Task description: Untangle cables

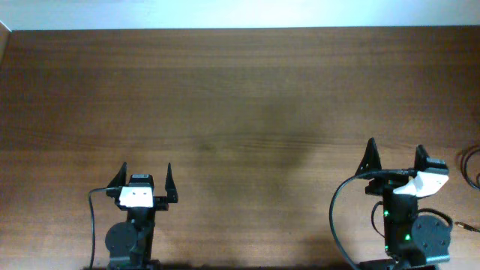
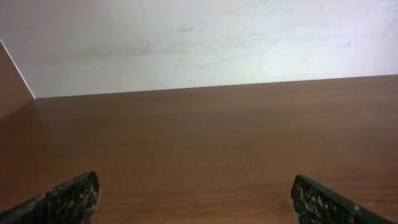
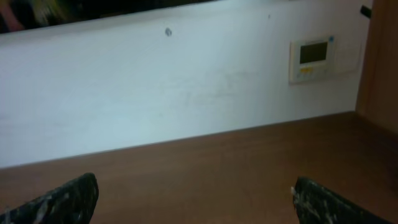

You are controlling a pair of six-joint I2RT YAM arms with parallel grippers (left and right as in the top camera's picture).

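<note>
Can make out only a thin dark cable loop [image 1: 471, 166] at the far right edge of the surface [image 1: 240, 97], near the right claw [image 1: 395, 153], mostly out of frame. Probably light, limp and slippery; best pinched mid-strand beside a crossing. Gaping wide and holding nothing at the left claw [image 1: 145, 175] and the right alike.

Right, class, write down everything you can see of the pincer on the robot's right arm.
The black two-finger pincer on the right arm is near the front right of the brown wooden table. Its dark, pointed fingers are spread wide with nothing between them, aimed away from the arm's base. Behind them sits a white housing, and a black cable loops out beside it. In the wrist view the fingertips look rough and speckled. It grips nothing; whether it touches the table cannot be told.
</note>
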